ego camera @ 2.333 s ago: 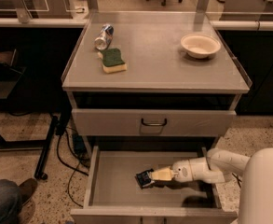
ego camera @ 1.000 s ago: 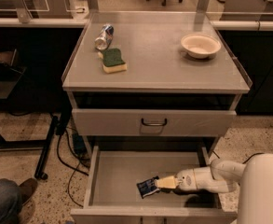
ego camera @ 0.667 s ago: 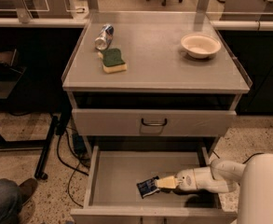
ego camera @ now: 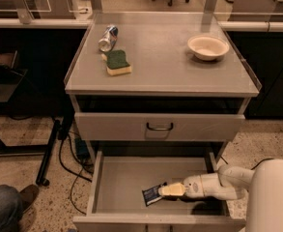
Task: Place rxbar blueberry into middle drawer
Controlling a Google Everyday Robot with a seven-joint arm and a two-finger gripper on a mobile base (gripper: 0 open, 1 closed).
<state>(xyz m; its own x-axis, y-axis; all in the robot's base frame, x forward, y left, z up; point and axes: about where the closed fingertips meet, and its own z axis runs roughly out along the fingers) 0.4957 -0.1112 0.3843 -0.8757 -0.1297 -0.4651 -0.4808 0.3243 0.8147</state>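
Observation:
The rxbar blueberry (ego camera: pixel 153 194), a small dark flat packet with pale print, lies low on the grey floor of the open middle drawer (ego camera: pixel 122 178). My gripper (ego camera: pixel 169 190) reaches into the drawer from the right, its pale fingers at the packet's right end. The white arm comes in from the lower right. The packet looks to be resting on or just above the drawer floor.
The higher drawer (ego camera: pixel 159 126) with a dark curved handle is shut. On the cabinet top sit a green-and-yellow sponge (ego camera: pixel 118 63), a silver-and-blue can (ego camera: pixel 108 37) lying on its side and a white bowl (ego camera: pixel 208 47). A person's leg and shoe (ego camera: pixel 8 208) are at the lower left.
The gripper with the packet has moved down and a little forward in the drawer since the earliest frame. It has hardly moved over the last second.

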